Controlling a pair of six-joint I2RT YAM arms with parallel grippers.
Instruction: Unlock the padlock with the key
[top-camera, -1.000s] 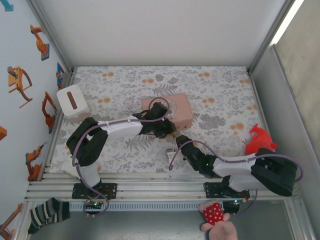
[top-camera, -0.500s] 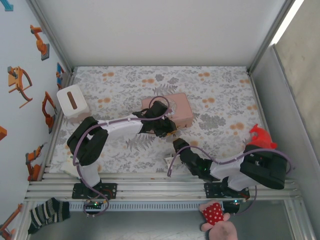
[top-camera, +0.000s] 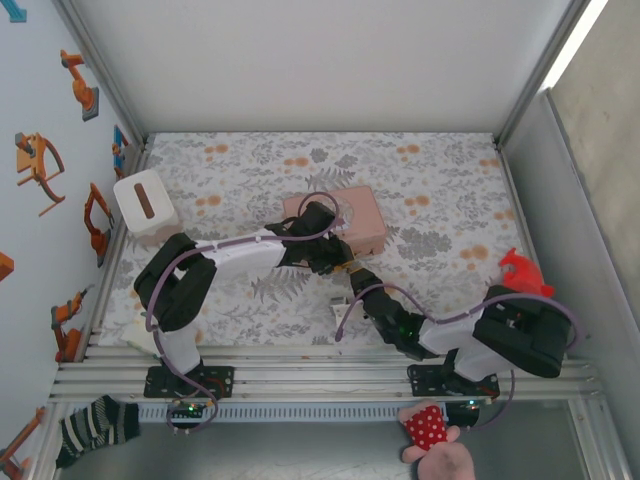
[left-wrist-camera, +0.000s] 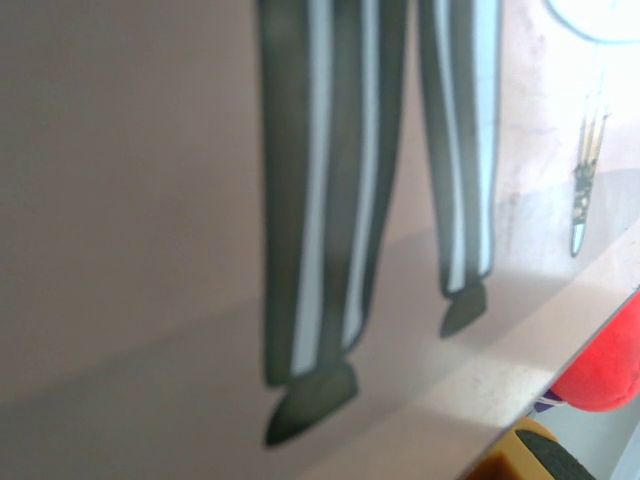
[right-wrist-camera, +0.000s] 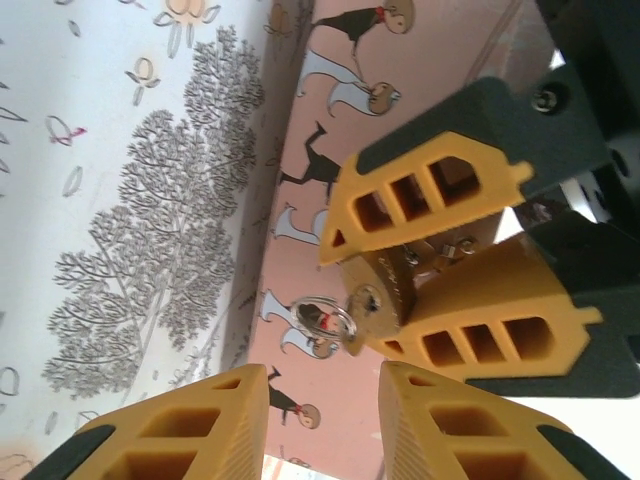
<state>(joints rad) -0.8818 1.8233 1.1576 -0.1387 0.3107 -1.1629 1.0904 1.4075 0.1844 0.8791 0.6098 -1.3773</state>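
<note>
Floral tabletop (top-camera: 440, 200) carries the pink box (top-camera: 365, 215), and both arms meet at the box's near edge. Left tool (right-wrist-camera: 365, 290) is clamped tight on the brass padlock (right-wrist-camera: 390, 285), held just beside the box with its keyhole facing the right tool (right-wrist-camera: 322, 385). Right tool stands part-open and empty, just short of the key (right-wrist-camera: 322, 318), which appears seated in the keyhole. Recommendation: centre the pads on the key's head, close firmly, then twist about the key's axis without pulling.
</note>
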